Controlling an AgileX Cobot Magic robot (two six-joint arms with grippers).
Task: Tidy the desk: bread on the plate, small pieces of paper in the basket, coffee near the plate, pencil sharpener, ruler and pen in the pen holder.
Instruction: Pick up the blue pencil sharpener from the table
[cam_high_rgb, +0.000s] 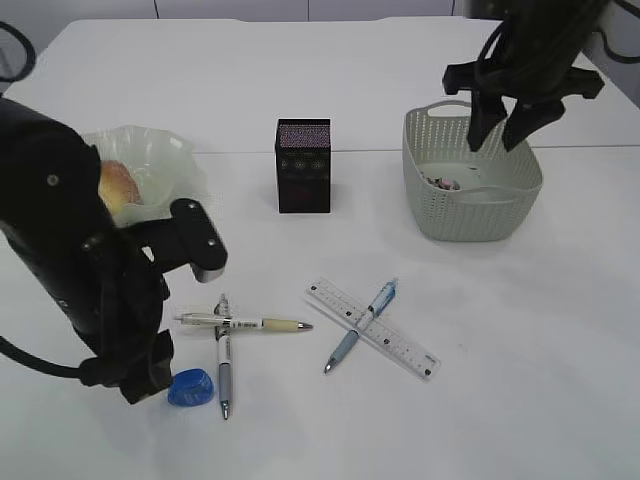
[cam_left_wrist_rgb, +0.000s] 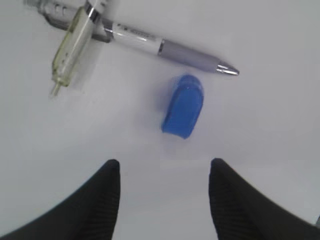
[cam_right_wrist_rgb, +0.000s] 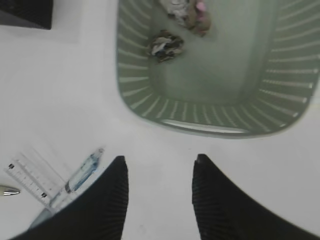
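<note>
The left gripper (cam_left_wrist_rgb: 162, 200) hangs low over the desk (cam_high_rgb: 520, 330) with its jaws apart and empty, and the pencil sharpener (cam_left_wrist_rgb: 183, 105) lies just ahead of them, a little toward the right-hand jaw. It is a small blue piece, rounded at the far end, squarer at the near end, its long axis running nearly straight away from the jaws with a slight lean. Just beyond the sharpener lies a grey-gripped pen (cam_left_wrist_rgb: 170, 48), crossed by a clear-barrelled one (cam_left_wrist_rgb: 70, 52). To my eye this arm is far the nearer one and needs only a short reach forward before closing.

The right gripper (cam_right_wrist_rgb: 159, 200) is well apart from the sharpener, jaws open and holding nothing, above the near rim of the basket (cam_right_wrist_rgb: 200, 127), where paper scraps (cam_right_wrist_rgb: 166, 45) lie.
</note>
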